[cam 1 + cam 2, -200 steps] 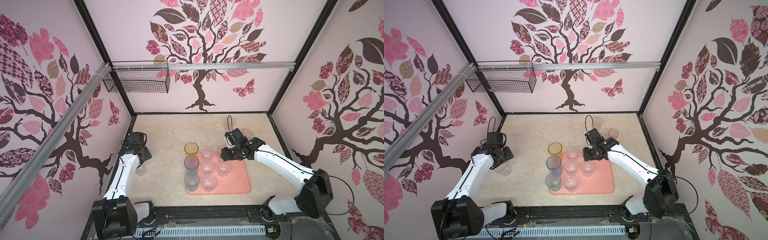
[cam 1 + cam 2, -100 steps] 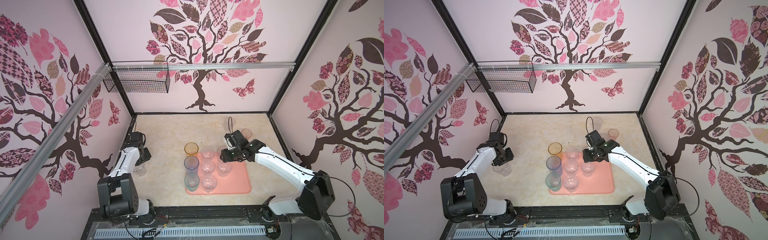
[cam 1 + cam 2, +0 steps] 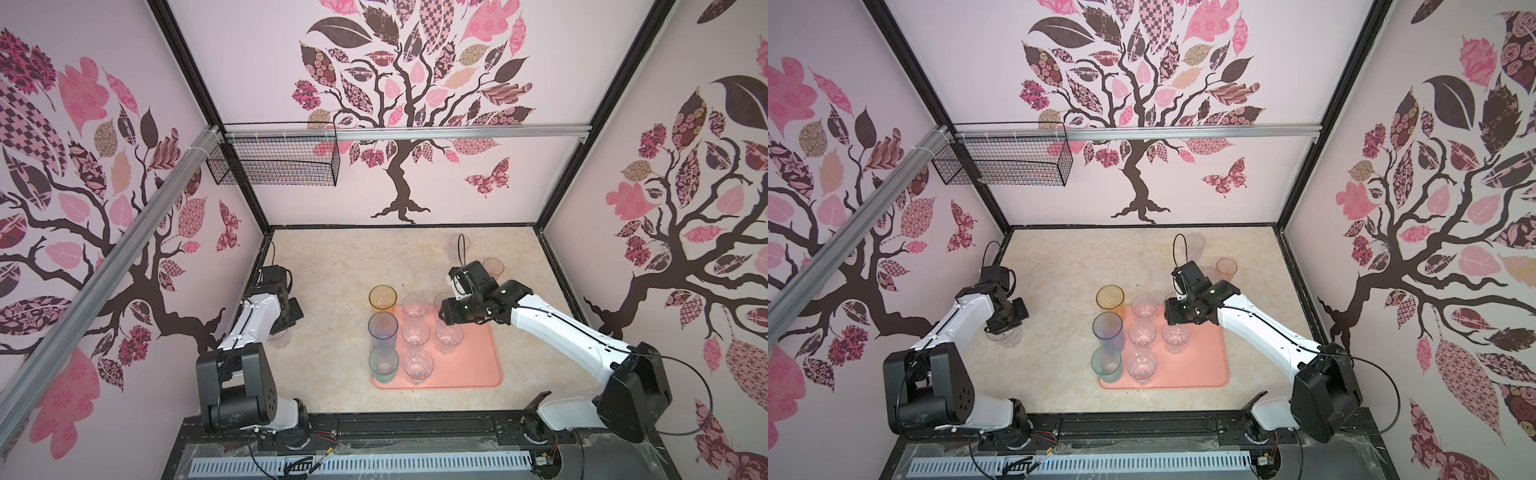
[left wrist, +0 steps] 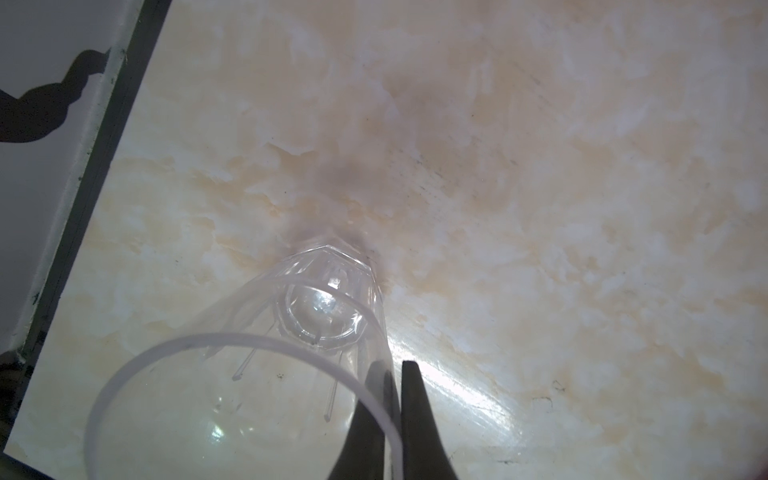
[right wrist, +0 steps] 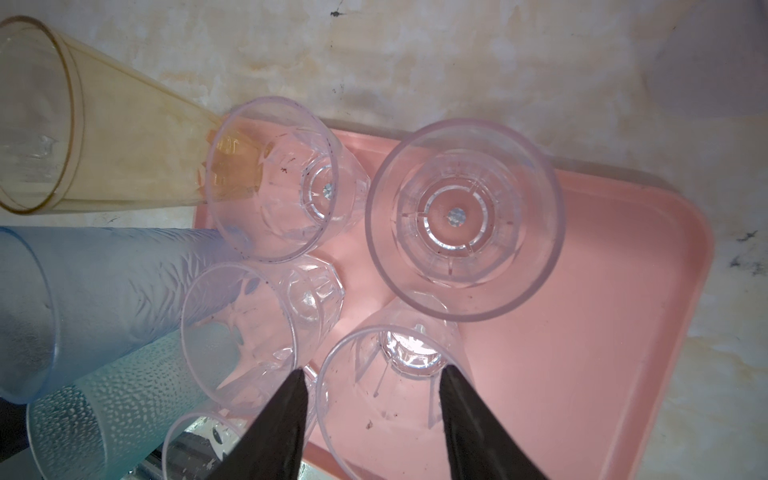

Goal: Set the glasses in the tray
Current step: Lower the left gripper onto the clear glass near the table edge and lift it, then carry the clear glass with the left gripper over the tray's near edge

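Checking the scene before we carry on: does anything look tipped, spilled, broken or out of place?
Nothing is tipped, spilled or broken; the glasses stand upright. One doubtful spot: the amber glass at the far left corner of the tray has its base right at the rim, and I cannot tell whether it stands fully inside.

The cream marbled desk [image 3: 340, 266] spreads beneath the left fingers [image 4: 417, 419] and the right fingers [image 5: 282, 428]. In the left wrist view a bright glare patch [image 4: 457, 386] lies on it just beside the left fingers' tips. A dark frame strip [image 4: 93, 166] runs along the desk's edge, well apart from them. A black wire basket [image 3: 274, 162] hangs from a silver rail [image 3: 457, 132], high above and far beyond the left fingers. The tree decal [image 3: 401, 183] and butterfly decal [image 3: 488, 178] cover the back wall, far beyond the right fingers. A pale slotted cable duct [image 3: 353, 463] lies on the near side of both.
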